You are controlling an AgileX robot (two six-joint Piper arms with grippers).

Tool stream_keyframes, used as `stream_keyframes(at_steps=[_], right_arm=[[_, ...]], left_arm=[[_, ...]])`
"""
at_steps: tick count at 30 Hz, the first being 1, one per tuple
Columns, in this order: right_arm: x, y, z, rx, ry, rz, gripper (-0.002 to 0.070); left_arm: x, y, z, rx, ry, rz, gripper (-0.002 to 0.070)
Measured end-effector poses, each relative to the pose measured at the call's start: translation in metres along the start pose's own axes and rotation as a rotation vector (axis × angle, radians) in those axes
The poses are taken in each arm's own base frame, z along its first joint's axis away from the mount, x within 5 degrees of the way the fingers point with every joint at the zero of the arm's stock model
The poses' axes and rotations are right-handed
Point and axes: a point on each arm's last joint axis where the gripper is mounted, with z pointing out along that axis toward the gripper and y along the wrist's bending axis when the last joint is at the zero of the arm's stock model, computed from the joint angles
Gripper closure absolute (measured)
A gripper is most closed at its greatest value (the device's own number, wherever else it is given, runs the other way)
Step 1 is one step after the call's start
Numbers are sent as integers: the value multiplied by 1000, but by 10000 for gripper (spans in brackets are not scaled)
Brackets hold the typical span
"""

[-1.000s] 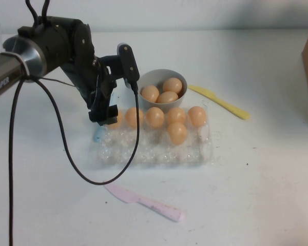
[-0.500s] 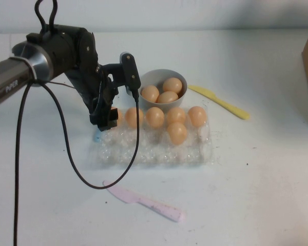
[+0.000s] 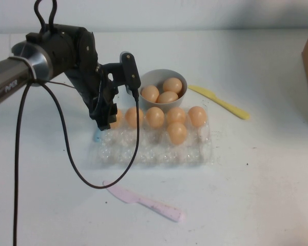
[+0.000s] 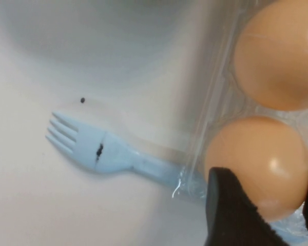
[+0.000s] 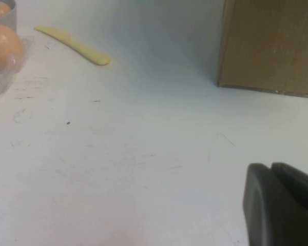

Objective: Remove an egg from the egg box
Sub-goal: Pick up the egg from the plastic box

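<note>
The egg box (image 3: 154,146), a clear crinkled plastic tray of round cups, lies flat on the counter (image 3: 256,179). Six orange-tan eggs sit in its far rows. The egg (image 4: 256,164) occupies the far-left corner cup, upright, with dark jaws either side of it.

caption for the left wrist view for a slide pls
Left gripper closing in around the end egg in the clear egg box, a blue plastic fork lying partly beneath the box's edge; right gripper parked apart.
</note>
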Motion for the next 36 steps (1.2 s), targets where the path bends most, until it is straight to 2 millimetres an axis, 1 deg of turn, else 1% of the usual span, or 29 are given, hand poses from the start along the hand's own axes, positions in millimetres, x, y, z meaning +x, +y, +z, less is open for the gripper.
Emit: stream_keyframes(at_steps=[4,8,12,14,18,23,26,28,31,33,34,36], right_arm=[[0,0,0,0,0,0,694],[0,0,0,0,0,0,694],[0,0,0,0,0,0,694],[0,0,0,-1,0,2,694],[0,0,0,-1,0,2,694],[0,0,0,-1,0,2,694],[0,0,0,-1,0,4,694],[0,0,0,-1,0,4,694],[0,0,0,-1,0,4,694],[0,0,0,-1,0,4,694],[0,0,0,-1,0,4,694],[0,0,0,-1,0,4,694]], left_arm=[[0,0,-2,-4,-2,0,423],[-1,1,-7,-10,-7,0,447],[0,0,-12,-12,-8,0,498],[0,1,-14,-15,-8,1,512],[-1,1,-20,-23,-14,3,520],[-2,2,-36,-52,-29,-25,522],[-1,2,-38,-59,-25,-41,512],[-2,2,-37,-57,-25,-43,474],[-5,-1,-34,-49,-23,-31,346],[-8,-3,-29,-42,-23,-16,236],[-9,-3,-27,-39,-22,-12,193],[-9,-3,-22,-33,-17,-10,147]])
